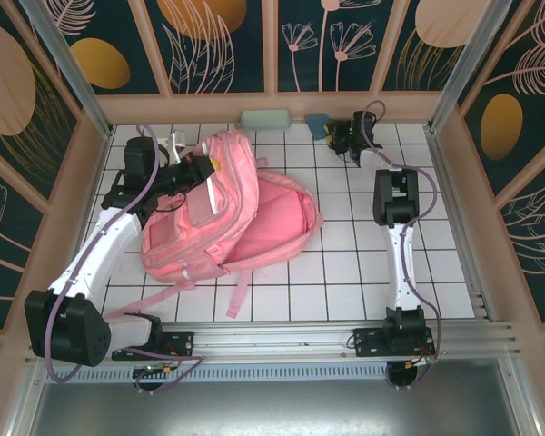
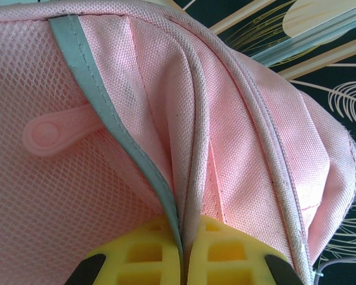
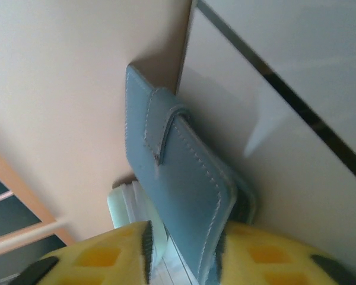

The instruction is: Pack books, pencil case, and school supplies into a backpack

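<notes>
The pink backpack (image 1: 254, 218) lies left of centre on the tiled table. My left gripper (image 1: 198, 168) is shut on its upper edge; in the left wrist view the yellow fingers (image 2: 142, 255) pinch the pink fabric (image 2: 237, 119) and its grey strip (image 2: 101, 101). My right gripper (image 1: 347, 136) is at the back wall. Its jaws stand open around the small teal pad (image 3: 178, 178): the right finger touches it, and a gap remains on the left. That pad (image 1: 318, 124) stands against the wall. The mint pencil case (image 1: 265, 119) lies left of it, partly visible (image 3: 121, 205) behind the pad. The books are out of view.
Wooden walls enclose the table on three sides, with the back wall (image 1: 272, 104) right behind the pad and case. Bare white tiles (image 1: 345, 236) lie between the backpack and the right arm (image 1: 400, 195). A backpack strap (image 1: 241, 291) trails toward the front rail (image 1: 300, 336).
</notes>
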You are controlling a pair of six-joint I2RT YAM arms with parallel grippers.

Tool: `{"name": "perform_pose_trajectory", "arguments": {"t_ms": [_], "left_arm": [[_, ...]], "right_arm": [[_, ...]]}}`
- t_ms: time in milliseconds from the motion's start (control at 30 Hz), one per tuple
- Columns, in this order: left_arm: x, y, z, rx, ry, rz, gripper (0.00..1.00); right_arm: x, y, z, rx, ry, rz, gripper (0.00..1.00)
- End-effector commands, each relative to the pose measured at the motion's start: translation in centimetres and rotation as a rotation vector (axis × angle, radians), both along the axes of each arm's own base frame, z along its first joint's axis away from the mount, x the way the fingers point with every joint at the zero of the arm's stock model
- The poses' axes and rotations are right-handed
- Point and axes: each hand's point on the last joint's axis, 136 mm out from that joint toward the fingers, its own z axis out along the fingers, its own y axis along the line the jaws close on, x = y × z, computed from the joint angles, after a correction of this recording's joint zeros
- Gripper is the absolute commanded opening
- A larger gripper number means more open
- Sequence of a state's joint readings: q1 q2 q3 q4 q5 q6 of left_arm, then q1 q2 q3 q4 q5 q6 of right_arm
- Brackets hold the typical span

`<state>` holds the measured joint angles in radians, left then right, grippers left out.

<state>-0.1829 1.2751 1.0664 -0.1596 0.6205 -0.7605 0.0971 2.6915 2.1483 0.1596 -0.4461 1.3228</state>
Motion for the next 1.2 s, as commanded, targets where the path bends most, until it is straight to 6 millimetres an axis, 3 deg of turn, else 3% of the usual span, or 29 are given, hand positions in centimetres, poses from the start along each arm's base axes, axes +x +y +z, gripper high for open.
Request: {"name": "perform_pose_trajectory", "arguments": {"t_ms": [0,133,300,400,600,767,900,1167], "left_arm": [[1.2,0.6,0.5,0.046,-0.068,0.018,0.00],[1.1,0.7,0.6,0.056,-0.072,0.016,0.00],[0.8,0.9,0.8,0.066,-0.075,0.021,0.00],[0.7,1.2,1.5,0.074,-0.085,0.031,0.00],[0.0,1.5,3.5,0.059,-0.115,0.041,0.00],[-0.8,2.1,5.2,0.068,-0.155,0.050,0.00],[-1.2,2.8,5.3,0.074,-0.158,0.065,0.00],[-2.2,3.4,5.6,0.061,-0.167,0.070,0.00]], "right_arm": [[0.3,0.3,-3.4,-0.003,0.030,-0.008,0.22],[0.6,0.8,-3.3,0.008,0.010,0.001,0.00],[0.6,1.1,-2.0,0.010,-0.018,0.014,0.00],[0.2,1.0,0.4,0.011,-0.061,0.020,0.00],[-1.9,0.6,7.8,-0.061,-0.168,0.073,0.00],[-6.4,-0.3,13.1,-0.152,-0.252,0.121,0.00],[-11.7,-0.3,16.4,-0.218,-0.318,0.161,0.00],[-22.9,5.0,20.3,-0.279,-0.449,0.447,0.00]]}}
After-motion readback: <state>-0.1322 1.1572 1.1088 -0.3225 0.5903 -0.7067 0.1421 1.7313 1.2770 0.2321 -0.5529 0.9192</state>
